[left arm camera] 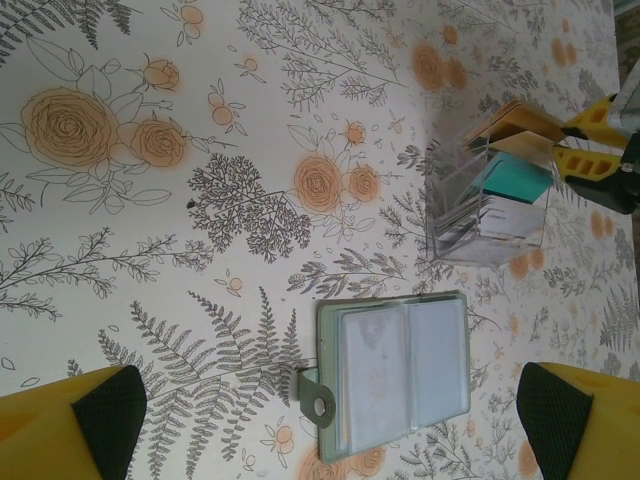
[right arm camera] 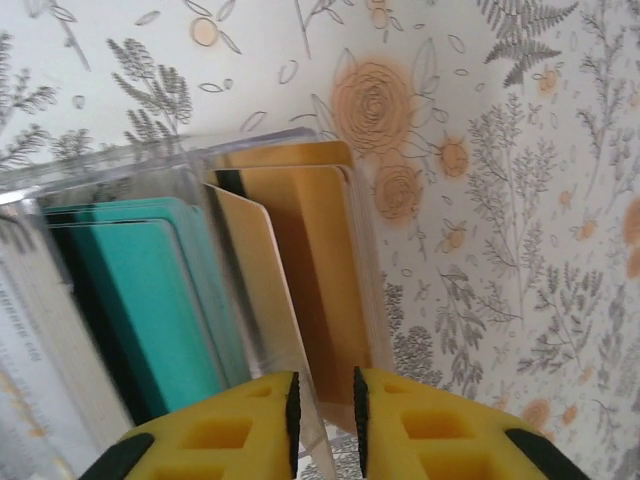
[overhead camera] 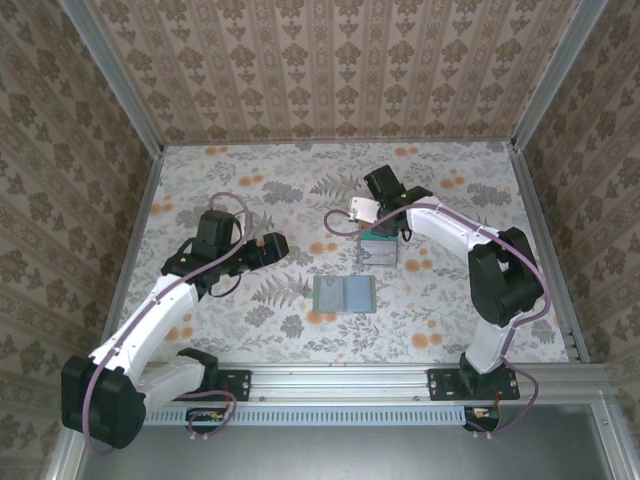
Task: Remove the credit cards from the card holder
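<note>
The card holder [overhead camera: 345, 293] lies open and flat on the flowered table, its clear sleeves facing up [left arm camera: 400, 370]. My left gripper [left arm camera: 330, 420] hangs to the left of it and a little behind, open wide, nothing between its fingers. Credit cards stand upright in a clear plastic box [overhead camera: 380, 248]: teal ones [right arm camera: 150, 290], an orange one [right arm camera: 320, 260] and a cream one [right arm camera: 255, 280] leaning between them. My right gripper [right arm camera: 324, 420] sits over that box with its pads a narrow gap apart. The cream card's near edge runs into the gap along the left pad, not pinched.
The clear box [left arm camera: 490, 205] stands just behind the card holder, about a hand's width away. Side walls and aluminium rails [overhead camera: 130, 110] fence the table. The right arm's yellow fingers [left arm camera: 585, 150] reach over the box from the right.
</note>
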